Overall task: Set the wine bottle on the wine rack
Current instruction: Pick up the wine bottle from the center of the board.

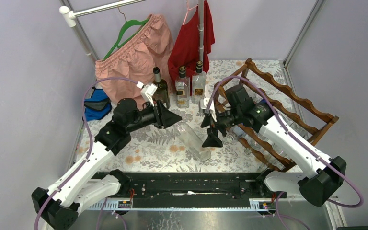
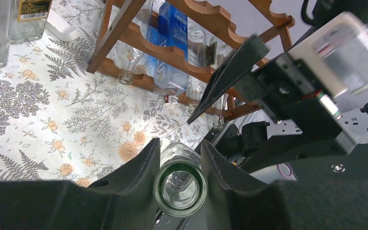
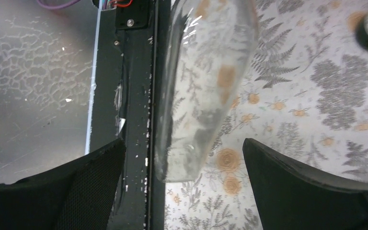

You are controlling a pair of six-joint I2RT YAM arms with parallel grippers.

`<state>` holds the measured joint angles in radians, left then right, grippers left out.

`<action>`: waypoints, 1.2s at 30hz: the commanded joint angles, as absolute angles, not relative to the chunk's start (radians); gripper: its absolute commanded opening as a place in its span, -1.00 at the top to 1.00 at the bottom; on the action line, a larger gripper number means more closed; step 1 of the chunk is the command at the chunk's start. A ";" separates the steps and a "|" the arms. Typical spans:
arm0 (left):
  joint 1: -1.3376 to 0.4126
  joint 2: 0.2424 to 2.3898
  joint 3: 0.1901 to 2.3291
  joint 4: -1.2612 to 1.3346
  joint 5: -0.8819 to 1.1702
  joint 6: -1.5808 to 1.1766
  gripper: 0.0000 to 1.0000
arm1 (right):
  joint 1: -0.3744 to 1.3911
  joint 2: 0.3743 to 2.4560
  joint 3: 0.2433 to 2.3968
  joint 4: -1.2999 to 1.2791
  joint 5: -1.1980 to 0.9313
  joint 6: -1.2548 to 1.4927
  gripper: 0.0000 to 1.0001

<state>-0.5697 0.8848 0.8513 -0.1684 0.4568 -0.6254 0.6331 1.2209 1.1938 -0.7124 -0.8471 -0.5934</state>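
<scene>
A clear glass wine bottle (image 1: 194, 141) is held slanted over the flowered tablecloth, its base toward the near edge. My left gripper (image 1: 175, 117) is shut on its neck. In the left wrist view the fingers (image 2: 139, 165) press both sides of the neck just behind the green-rimmed mouth (image 2: 180, 188). My right gripper (image 1: 210, 129) stands open right of the bottle's body. In the right wrist view the bottle's base (image 3: 201, 86) lies between the wide-apart jaws of that gripper (image 3: 183, 143), touching neither. The reddish-brown wine rack (image 1: 287, 110) stands at the right with several bottles in it, and the left wrist view also shows the rack (image 2: 172, 52).
Three bottles stand upright at the back: a dark one (image 1: 160, 86) and two clear ones (image 1: 182, 86) (image 1: 199, 81). Pink shorts (image 1: 134, 52) and a red garment (image 1: 191, 38) hang behind them. A blue item (image 1: 96, 103) lies at the left. A black rail (image 1: 187, 184) runs along the near edge.
</scene>
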 commanded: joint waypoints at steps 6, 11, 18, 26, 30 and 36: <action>-0.616 0.917 0.860 0.043 0.394 -0.713 1.00 | 0.672 1.239 1.067 -0.445 -0.823 -0.394 -1.00; -0.626 0.920 0.860 0.056 0.414 -0.716 1.00 | 0.672 1.237 1.046 -0.414 -0.722 -0.385 -1.00; -0.629 0.912 0.845 0.103 0.398 -0.747 1.00 | 0.672 1.218 0.932 -0.334 -0.873 -0.376 -1.00; -0.629 0.898 0.794 0.191 0.395 -0.811 1.00 | 0.672 1.190 0.887 -0.279 -0.891 -0.363 -0.39; -0.629 0.892 0.774 0.204 0.409 -0.822 1.00 | 0.671 1.187 0.912 -0.311 -0.906 -0.377 0.46; -0.629 0.866 0.705 0.185 0.476 -0.837 -0.38 | 0.656 1.147 0.999 -0.528 -0.922 -0.530 0.99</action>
